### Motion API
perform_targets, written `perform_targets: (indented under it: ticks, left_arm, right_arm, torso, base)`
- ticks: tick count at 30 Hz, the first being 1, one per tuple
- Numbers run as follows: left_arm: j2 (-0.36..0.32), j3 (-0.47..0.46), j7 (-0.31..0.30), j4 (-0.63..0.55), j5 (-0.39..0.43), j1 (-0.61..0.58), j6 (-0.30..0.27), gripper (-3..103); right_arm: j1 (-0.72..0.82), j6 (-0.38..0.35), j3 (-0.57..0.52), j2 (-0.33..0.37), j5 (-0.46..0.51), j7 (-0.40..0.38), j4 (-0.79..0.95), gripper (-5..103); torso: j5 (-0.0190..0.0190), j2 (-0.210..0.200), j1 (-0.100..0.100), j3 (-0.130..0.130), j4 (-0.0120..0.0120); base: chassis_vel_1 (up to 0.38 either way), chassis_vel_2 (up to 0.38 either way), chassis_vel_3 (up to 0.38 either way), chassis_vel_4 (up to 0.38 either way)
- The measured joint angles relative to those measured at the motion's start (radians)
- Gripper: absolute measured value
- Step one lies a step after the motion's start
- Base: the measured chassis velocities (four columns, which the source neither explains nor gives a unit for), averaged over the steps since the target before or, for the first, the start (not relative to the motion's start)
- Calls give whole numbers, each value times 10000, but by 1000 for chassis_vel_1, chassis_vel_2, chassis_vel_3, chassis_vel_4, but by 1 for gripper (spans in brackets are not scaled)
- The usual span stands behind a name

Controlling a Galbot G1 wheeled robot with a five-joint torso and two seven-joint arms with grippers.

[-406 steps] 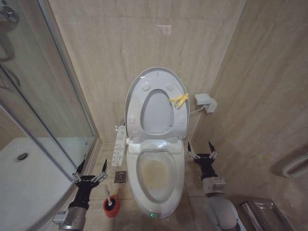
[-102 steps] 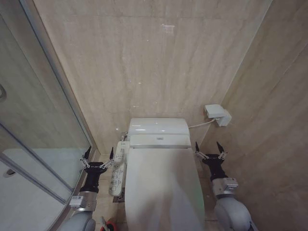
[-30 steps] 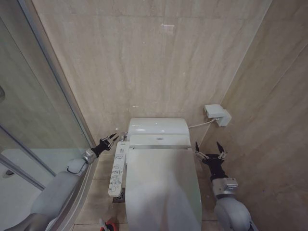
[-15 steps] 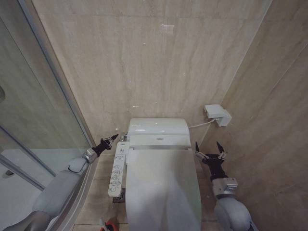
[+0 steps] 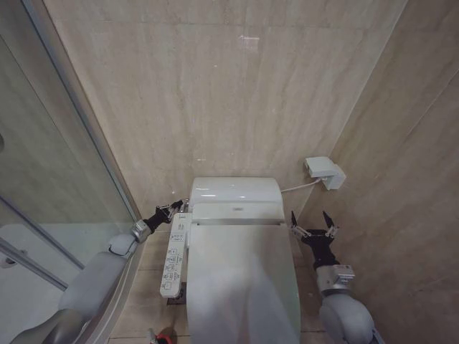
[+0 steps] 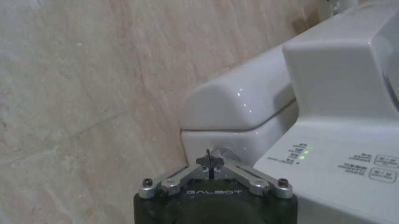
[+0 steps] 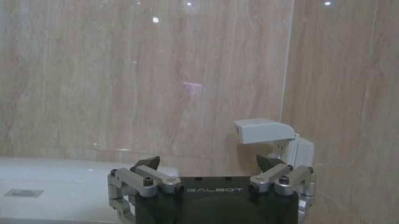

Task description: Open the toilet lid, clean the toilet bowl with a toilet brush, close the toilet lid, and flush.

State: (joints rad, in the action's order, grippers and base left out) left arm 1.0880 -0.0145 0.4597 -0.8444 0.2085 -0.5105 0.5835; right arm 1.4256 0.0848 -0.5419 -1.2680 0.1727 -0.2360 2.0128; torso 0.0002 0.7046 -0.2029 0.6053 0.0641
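The toilet lid (image 5: 240,279) is a glossy white cover lying shut, so the toilet bowl under it is hidden. My left gripper (image 5: 174,208) is shut with nothing in it. It reaches to the left side of the white tank (image 5: 235,190), just above the side control panel (image 5: 174,254). In the left wrist view its joined fingertips (image 6: 209,163) nearly touch the tank's side wall (image 6: 212,140). My right gripper (image 5: 310,226) stands open and empty to the right of the toilet, also seen as the right gripper (image 7: 209,163). The toilet brush's red holder (image 5: 164,337) peeks in at the bottom edge.
A glass shower wall (image 5: 57,179) closes off the left side. A white wall box (image 5: 324,172) with a cable hangs at the right of the tank, and it appears as the wall box (image 7: 265,130) ahead of the right gripper. Tiled walls stand close behind and to the right.
My shut left gripper has moved well forward and to the right, closer to the tank's side. The right arm has not moved, and the lid stays shut.
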Motion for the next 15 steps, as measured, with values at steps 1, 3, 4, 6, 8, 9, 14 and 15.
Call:
perform_targets:
  ticks: [1,3,4,6,8,9,14,15]
  left_arm:
    - [22,9,6,15,-1,-6,10,0]
    - [44,-28,4,19,-4,-55,15,0]
    - [44,-28,4,19,-4,-55,15,0]
    - [64,-78,22,31,-60,-172,47,0]
    - [96,-142,82,85,-106,-220,91,0]
    - [119,-176,113,145,-132,-233,129,0]
    - [137,-218,243,314,-270,-333,218,0]
    - [137,-218,243,314,-270,-333,218,0]
  right_arm:
    - [0,0,0,0,0,0,0,100]
    - [0,0,-1,0,0,0,0,100]
    - [0,0,-1,0,0,0,0,100]
    - [0,0,0,0,0,0,0,100]
    - [0,0,0,0,-1,0,0,100]
    - [0,0,-1,0,0,0,0,100]
    - [0,0,0,0,0,0,0,100]
    - [0,0,0,0,0,0,0,100]
  torso:
    - [-1,0,0,0,-2]
    - [2,1,0,-1,-1]
    - [2,1,0,-1,-1]
    - [4,2,1,-2,-6]
    - [2,2,2,-2,-5]
    - [2,2,2,-2,-4]
    - [-1,1,2,1,-2]
    - [-1,1,2,1,-2]
  base:
    - [0,0,0,0]
    - [0,0,0,0]
    - [0,0,0,0]
    - [0,0,0,0]
    - [0,0,0,0]
    - [0,0,0,0]
    - [0,0,0,0]
    - [0,0,0,0]
